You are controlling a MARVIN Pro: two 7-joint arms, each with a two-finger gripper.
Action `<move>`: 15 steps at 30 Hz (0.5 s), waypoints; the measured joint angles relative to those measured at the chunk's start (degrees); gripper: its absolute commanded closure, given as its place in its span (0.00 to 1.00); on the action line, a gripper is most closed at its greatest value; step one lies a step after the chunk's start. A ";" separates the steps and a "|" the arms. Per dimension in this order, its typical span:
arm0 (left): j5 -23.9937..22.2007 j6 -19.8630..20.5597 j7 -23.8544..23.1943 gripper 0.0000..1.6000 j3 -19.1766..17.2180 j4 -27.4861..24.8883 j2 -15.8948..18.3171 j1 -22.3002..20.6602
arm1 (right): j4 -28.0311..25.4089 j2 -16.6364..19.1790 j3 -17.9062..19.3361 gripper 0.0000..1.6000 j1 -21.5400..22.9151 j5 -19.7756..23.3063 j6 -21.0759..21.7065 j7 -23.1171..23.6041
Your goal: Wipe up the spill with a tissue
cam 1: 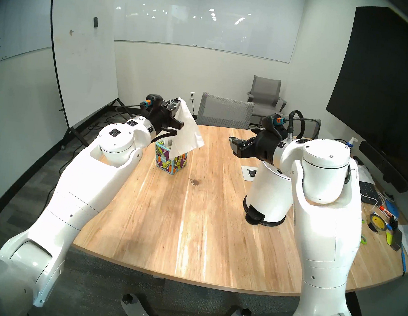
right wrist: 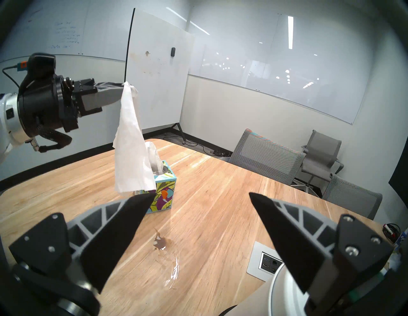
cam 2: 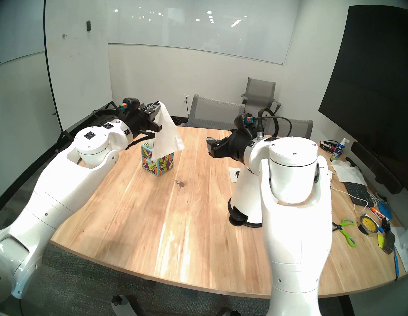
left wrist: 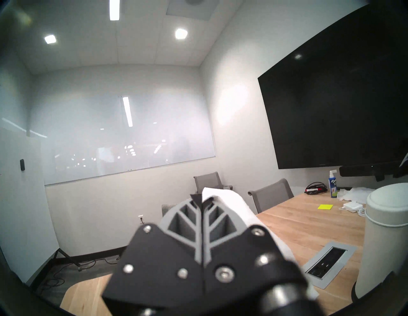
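**Op:** Head camera, left eye: my left claw (cam 1: pixel 176 105) is clamped on the top corner of the tissue (cam 1: pixel 187 131), which hangs in the air above the tissue box (cam 1: pixel 171 161). Whether its lower edge is clear of the box I can't tell from here.

**Desk:** And the spill?

**Op:** The spill (cam 1: pixel 194 182) is a small dark splat on the bench (cam 1: pixel 190 228), just in front of the box, nothing touching it. My right claw (cam 1: pixel 236 146) hovers over the bench with its fingers apart, holding nothing, above the white bin (cam 1: pixel 266 199).

**Desk:** Right eye?

**Op:** Same layout: tissue (cam 2: pixel 167 134) draped from the left claw (cam 2: pixel 156 106), spill (cam 2: pixel 180 183) near the box (cam 2: pixel 156 163), right claw (cam 2: pixel 213 146) spread.

**Desk:** Left wrist?

**Op:** Fingers pressed together, the tissue (left wrist: pixel 231 203) pinched at the tips (left wrist: pixel 202 199) and trailing down the right side. The bin (left wrist: pixel 384 238) stands at the far right.

**Desk:** Right wrist?

**Op:** My two fingers stand well apart at the bottom, gap at (right wrist: pixel 201 196). Beyond them the left claw (right wrist: pixel 122 88) holds the tissue (right wrist: pixel 130 150) hanging in front of the box (right wrist: pixel 164 194), where another sheet pokes out. The spill (right wrist: pixel 160 241) lies on the bench (right wrist: pixel 220 187) between my fingers.
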 measured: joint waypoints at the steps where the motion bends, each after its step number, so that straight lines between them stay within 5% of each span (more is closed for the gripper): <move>1: -0.43 0.31 -0.61 1.00 -0.37 -1.18 0.53 0.16 | 0.00 0.00 0.00 0.00 0.00 0.00 0.00 0.00; 15: 0.20 13.99 -2.73 1.00 5.32 -5.32 5.36 7.94 | 0.00 0.00 0.00 0.00 0.00 0.00 0.00 0.00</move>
